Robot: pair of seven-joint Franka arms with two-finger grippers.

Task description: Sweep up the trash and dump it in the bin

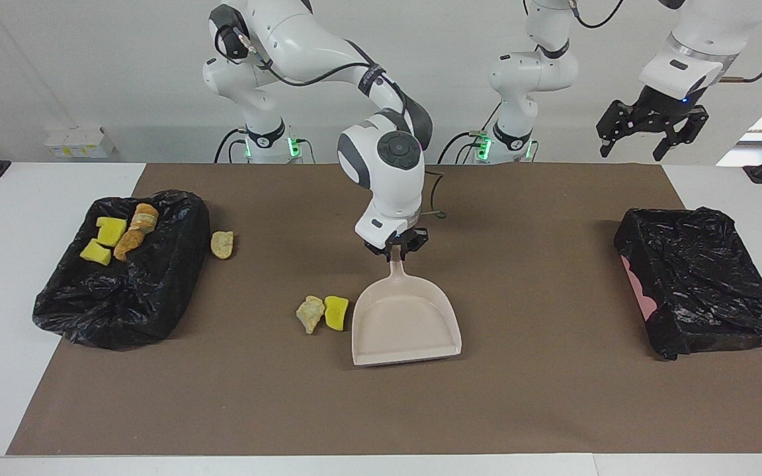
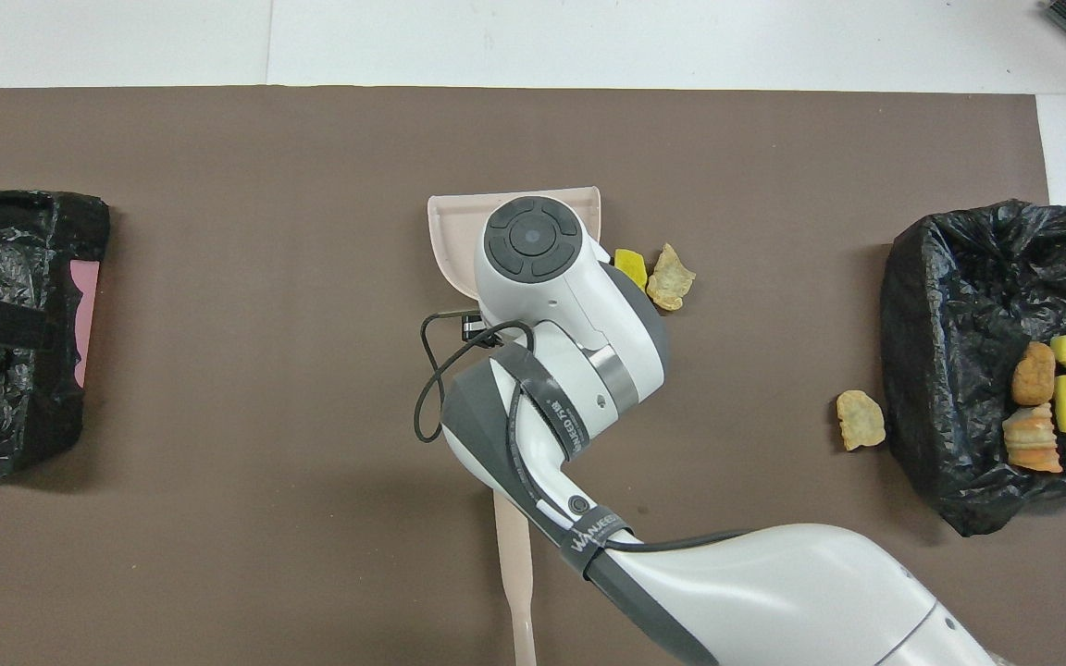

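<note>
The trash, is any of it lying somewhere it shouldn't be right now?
Yes. Three bits lie loose on the brown mat: a beige lump just outside the black-bagged bin that holds four pieces, and a yellow sponge piece with a pale lump beside the dustpan, not in it.
</note>
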